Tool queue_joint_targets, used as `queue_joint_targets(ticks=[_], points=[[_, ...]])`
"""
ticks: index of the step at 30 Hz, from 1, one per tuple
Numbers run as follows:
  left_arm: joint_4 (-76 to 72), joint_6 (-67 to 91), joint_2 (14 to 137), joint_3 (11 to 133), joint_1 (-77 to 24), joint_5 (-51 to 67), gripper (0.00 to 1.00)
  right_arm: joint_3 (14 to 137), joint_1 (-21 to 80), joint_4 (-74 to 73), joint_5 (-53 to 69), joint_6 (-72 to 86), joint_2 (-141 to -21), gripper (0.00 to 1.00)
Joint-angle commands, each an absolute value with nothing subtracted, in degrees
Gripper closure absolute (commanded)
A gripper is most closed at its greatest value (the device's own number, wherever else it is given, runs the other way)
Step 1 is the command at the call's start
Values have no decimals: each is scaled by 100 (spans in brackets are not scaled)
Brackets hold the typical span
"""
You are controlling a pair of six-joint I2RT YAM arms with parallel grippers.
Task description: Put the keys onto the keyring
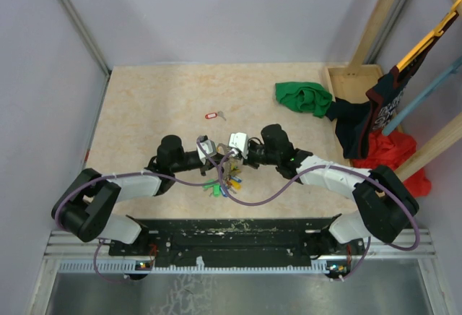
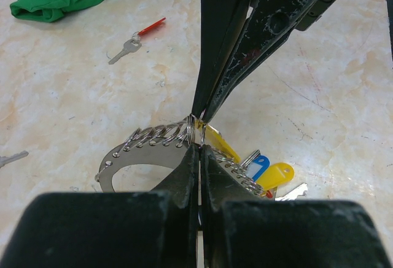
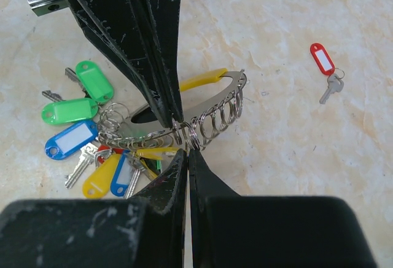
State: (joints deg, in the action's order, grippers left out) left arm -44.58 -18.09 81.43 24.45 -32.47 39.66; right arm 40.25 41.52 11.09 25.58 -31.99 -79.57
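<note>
The keyring (image 1: 224,176) is a grey metal band (image 2: 126,156) strung with small wire rings (image 3: 222,113) and green, blue and yellow tags (image 3: 78,109). It hangs tilted between my two grippers, tags trailing on the table. My left gripper (image 2: 200,147) is shut on a small wire ring at the band's edge. My right gripper (image 3: 188,151) is shut on the rings from the opposite side. The tips nearly touch (image 1: 222,157). One small silver loose key (image 2: 12,157) lies at the left edge of the left wrist view. No brass key with a dark head shows clearly.
A key with a red oblong tag (image 1: 211,115) lies on the table behind the grippers, also in the right wrist view (image 3: 324,65). A green cloth (image 1: 304,97), a wooden box (image 1: 354,82) and dark and red clothes (image 1: 382,134) are at the back right.
</note>
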Motion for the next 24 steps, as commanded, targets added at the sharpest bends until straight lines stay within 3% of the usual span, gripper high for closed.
queue_joint_targets(ticks=[1,16,24], points=[[-4605,-1893,8042,2498,-3226,4160,100,4233,4197,1361,2721,-3304,-7842,100],[-4522,-2579,7917,2427,-3226,4079,100,4298,4193,777,2980,-3645,-7699,100],[-5309,-3317,7888,1988,-3238,4306,100,4191,4200,837,3075,-3829,-7487,100]])
